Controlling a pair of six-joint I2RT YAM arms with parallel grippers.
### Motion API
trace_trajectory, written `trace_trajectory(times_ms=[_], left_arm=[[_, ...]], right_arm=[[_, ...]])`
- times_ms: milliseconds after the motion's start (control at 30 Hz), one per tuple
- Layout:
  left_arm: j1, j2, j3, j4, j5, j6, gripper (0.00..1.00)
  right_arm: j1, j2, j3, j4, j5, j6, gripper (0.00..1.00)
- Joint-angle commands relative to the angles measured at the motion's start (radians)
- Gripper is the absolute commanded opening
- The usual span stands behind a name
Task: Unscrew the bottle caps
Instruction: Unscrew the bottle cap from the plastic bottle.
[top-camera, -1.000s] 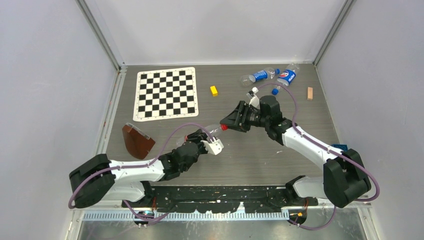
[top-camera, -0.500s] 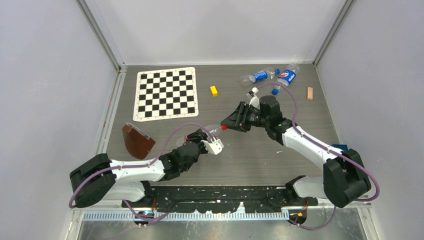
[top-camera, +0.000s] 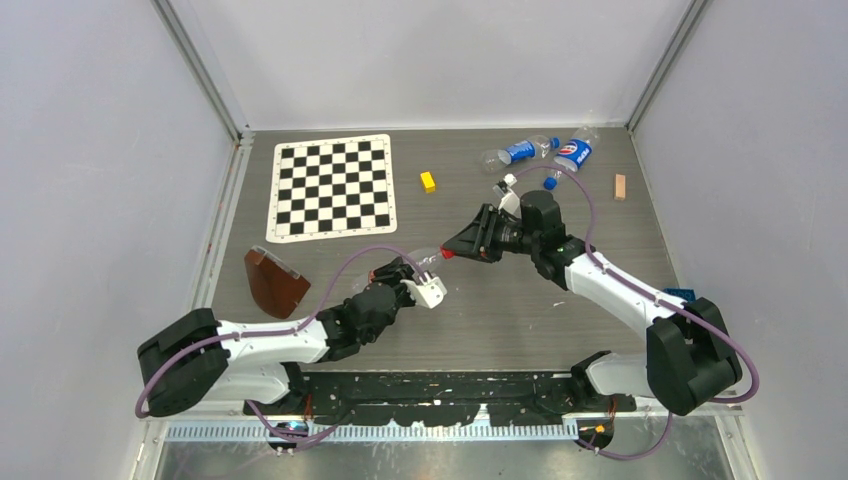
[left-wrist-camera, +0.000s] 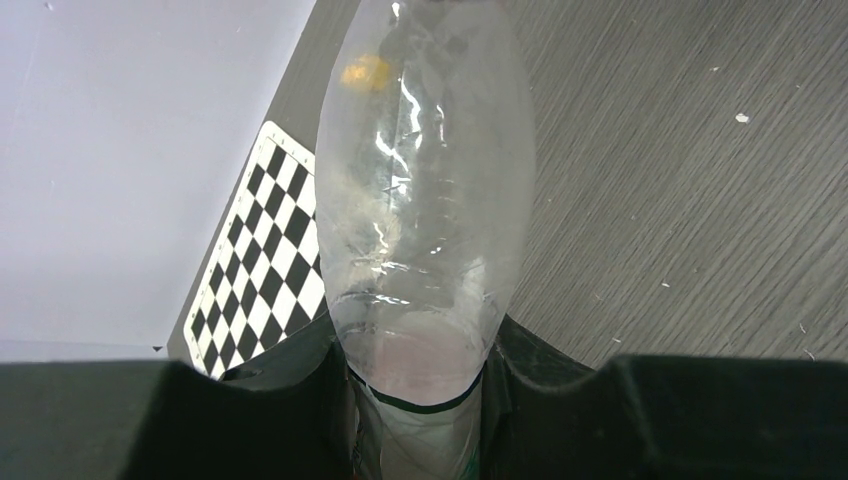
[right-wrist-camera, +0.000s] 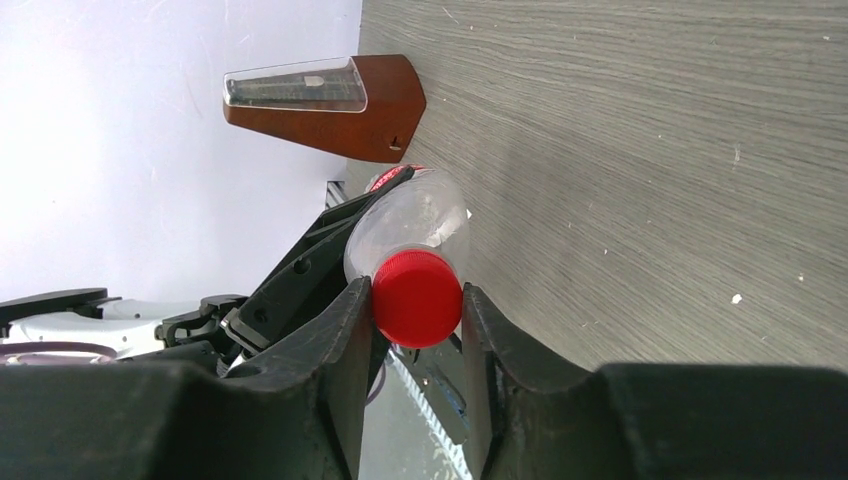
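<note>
Above the counter (top-camera: 520, 315), clamps the clear bottle (left-wrist-camera: 425, 200) in the left gripper (left-wrist-camera: 418, 385), closed snug around its body; pinches the red cap (right-wrist-camera: 417, 298) tight in the right gripper (top-camera: 452, 250).

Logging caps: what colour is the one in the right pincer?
Red cap, clearest in the right wrist view.

Small clear plastic bottle (left-wrist-camera: 425, 200): lifted above table (top-camera: 500, 310), lying near-horizontal, lower body clamped in left end effector (top-camera: 412, 275), neck pointing toward right arm. Red round plastic screw cap (right-wrist-camera: 417, 298): seated on that neck, pinched between fingers of right end effector (top-camera: 455, 250). Clear blue-labelled bottle (top-camera: 515, 152): on its side at far right of table, blue cap (top-camera: 554, 143) at its right end. Second blue-labelled bottle (top-camera: 573, 153): lying just beside it. Its blue cap (top-camera: 550, 183): on its neck.
</note>
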Motion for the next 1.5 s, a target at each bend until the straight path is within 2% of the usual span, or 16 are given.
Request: trace_trajectory(times_ms=[0, 167, 300, 533, 833, 967, 1033, 1100, 1233, 1333, 1467], left_arm=[[-0.004, -0.021, 0.036, 0.048, -0.009, -0.033, 0.04], [-0.004, -0.015, 0.037, 0.044, -0.001, -0.041, 0.04], [-0.004, -0.015, 0.038, 0.043, -0.002, -0.044, 0.04], [-0.004, -0.009, 0.041, 0.041, -0.007, -0.052, 0.04], [-0.004, 0.007, 0.045, 0.044, -0.014, -0.055, 0.04], [-0.004, 0.005, 0.045, 0.04, -0.016, -0.056, 0.04], [-0.004, 0.004, 0.044, 0.039, -0.014, -0.055, 0.04], [-0.004, 0.003, 0.044, 0.037, -0.01, -0.056, 0.04], [0.001, -0.011, 0.059, -0.028, 0.048, -0.093, 0.03], [0.055, -0.037, 0.093, -0.126, 0.215, -0.187, 0.03], [0.173, -0.092, 0.133, -0.251, 0.51, -0.298, 0.03]], right_arm=[[0.005, -0.013, 0.024, 0.057, -0.061, 0.004, 0.33], [0.005, -0.018, 0.02, 0.068, -0.062, 0.015, 0.47], [0.005, -0.029, 0.014, 0.076, -0.065, 0.018, 0.53], [0.005, -0.026, 0.014, 0.073, -0.075, 0.015, 0.54], [0.005, -0.007, 0.016, 0.07, -0.073, 0.012, 0.49], [0.005, -0.01, 0.012, 0.073, -0.073, 0.011, 0.43], [0.005, -0.015, 0.01, 0.078, -0.075, 0.01, 0.37], [0.005, -0.018, 0.008, 0.08, -0.076, 0.004, 0.25], [0.005, -0.029, 0.001, 0.08, -0.088, -0.031, 0.16], [0.006, -0.046, -0.009, 0.08, -0.102, -0.078, 0.11], [0.006, -0.082, -0.027, 0.072, -0.101, -0.143, 0.06]])
